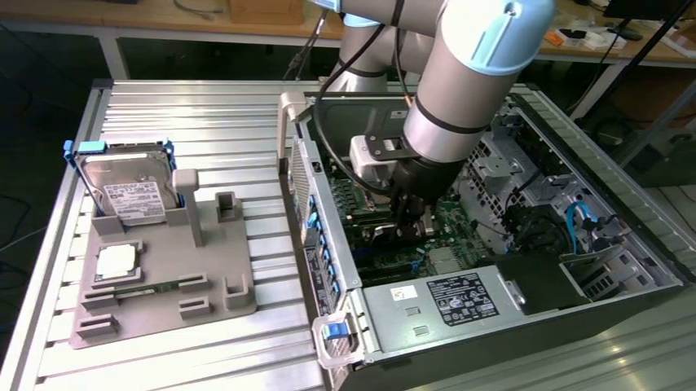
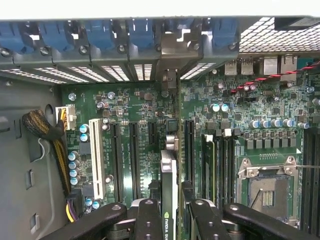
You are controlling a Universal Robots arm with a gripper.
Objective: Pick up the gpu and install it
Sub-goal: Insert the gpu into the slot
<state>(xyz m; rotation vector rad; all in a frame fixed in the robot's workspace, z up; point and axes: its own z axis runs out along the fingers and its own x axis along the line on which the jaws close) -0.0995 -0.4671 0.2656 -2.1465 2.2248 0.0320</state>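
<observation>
One gpu point(image 2: 169, 180) edge-on between jaws

- The exterior view looks down from high up, off one corner of the slatted table point(image 1: 196, 106), and faces obliquely across it.
- It stands far enough back to take in the open computer case point(image 1: 490, 326) at four o'clock and the grey fixture tray point(image 1: 163, 285) at eight o'clock.
- The arm point(image 1: 468, 73) reaches in from twelve o'clock and covers part of the case interior.
- The wrist view sits inside the case, close to the motherboard point(image 2: 135, 100), facing it almost squarely.
- Nearest its lens are the gripper point(image 2: 174, 205) and the gpu point(image 2: 168, 175) clamped edge-on between its fingers.
- Both views share the motherboard and the gripper.
</observation>
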